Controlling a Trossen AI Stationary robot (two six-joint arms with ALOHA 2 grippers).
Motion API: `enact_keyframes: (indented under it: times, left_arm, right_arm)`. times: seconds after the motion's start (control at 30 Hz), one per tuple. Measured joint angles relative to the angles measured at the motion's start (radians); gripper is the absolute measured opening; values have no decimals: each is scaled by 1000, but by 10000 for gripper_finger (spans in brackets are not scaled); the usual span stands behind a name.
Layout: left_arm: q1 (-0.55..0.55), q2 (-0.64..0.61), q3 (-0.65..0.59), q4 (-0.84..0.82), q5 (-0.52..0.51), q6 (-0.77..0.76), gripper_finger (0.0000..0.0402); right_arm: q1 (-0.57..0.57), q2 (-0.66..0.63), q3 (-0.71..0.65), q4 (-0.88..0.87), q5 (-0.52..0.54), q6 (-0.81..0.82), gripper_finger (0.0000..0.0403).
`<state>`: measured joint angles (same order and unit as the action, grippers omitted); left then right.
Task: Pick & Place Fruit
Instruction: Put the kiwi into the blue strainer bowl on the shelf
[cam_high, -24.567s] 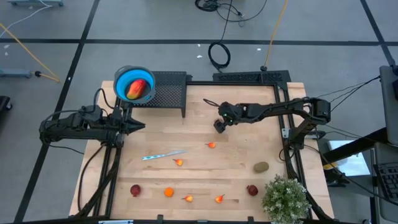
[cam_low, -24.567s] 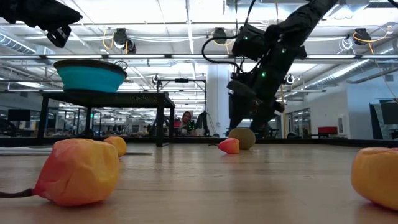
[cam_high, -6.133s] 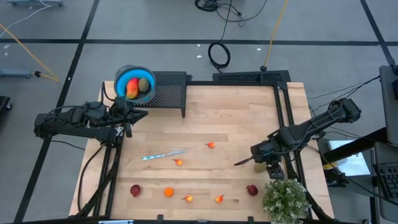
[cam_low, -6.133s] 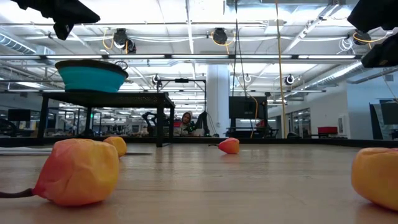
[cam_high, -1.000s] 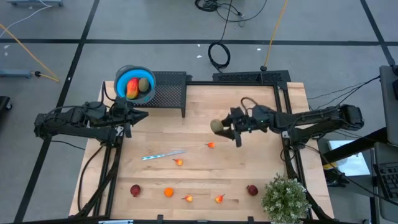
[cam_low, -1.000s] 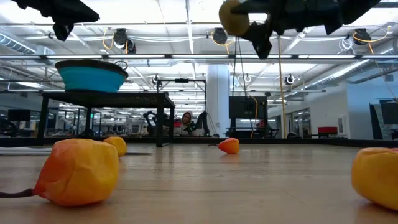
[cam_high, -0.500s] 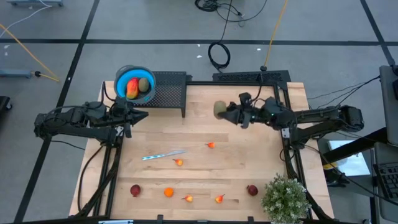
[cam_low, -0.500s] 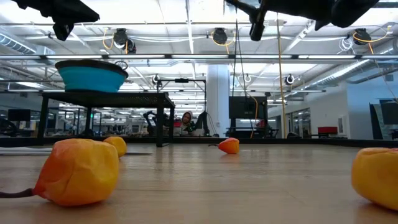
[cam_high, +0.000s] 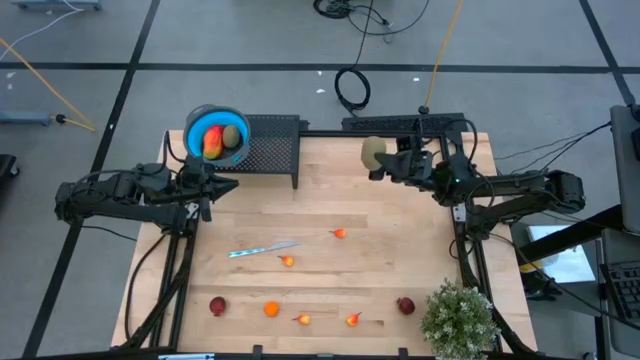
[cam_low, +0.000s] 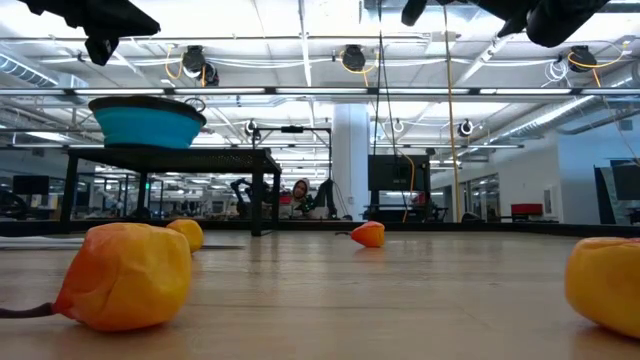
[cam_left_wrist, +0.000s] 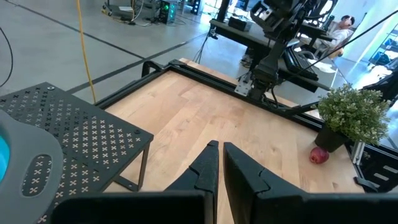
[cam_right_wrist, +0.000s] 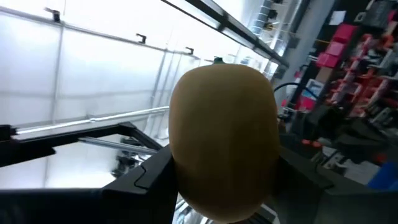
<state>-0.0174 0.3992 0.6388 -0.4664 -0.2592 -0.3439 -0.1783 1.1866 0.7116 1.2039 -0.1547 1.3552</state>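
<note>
Over the last second your right end effector (cam_high: 380, 160) has carried a kiwi (cam_high: 373, 152) from above the middle of the bench (cam_high: 400, 260) up and back to its far edge, just in front of the black frame there. A few seconds earlier that arm was down at the near right corner by the potted plant (cam_high: 460, 318), where the kiwi had been lying. So this piece is off the bench and in transit, but it is well apart from the blue bowl (cam_high: 196, 127), which sits on the perforated stand at the far left and already holds a kiwi and the larger orange-red fruit (cam_high: 213, 143).

The right end effector is about half open, its fingers clamped on either side of the kiwi; the right wrist view is filled by it. Your left end effector (cam_high: 222, 186) waits just near of the bowl, closed and empty.

Seven pieces still lie on the bench: small orange ones (cam_high: 340, 233) and two dark red ones (cam_high: 405, 305), with the knife (cam_high: 262, 249) among them.
</note>
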Motion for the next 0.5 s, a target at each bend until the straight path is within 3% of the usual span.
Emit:
enact_keyframes:
  times: [0.23, 0.5]
  left_arm:
    - [0, 0, 0, 0, 0, 0, 21]
    - [0, 0, 0, 0, 0, 0, 21]
  right_arm:
    - [0, 0, 0, -15, -3, 1, 192]
    - [2, 1, 0, -180, -159, -282, 188]
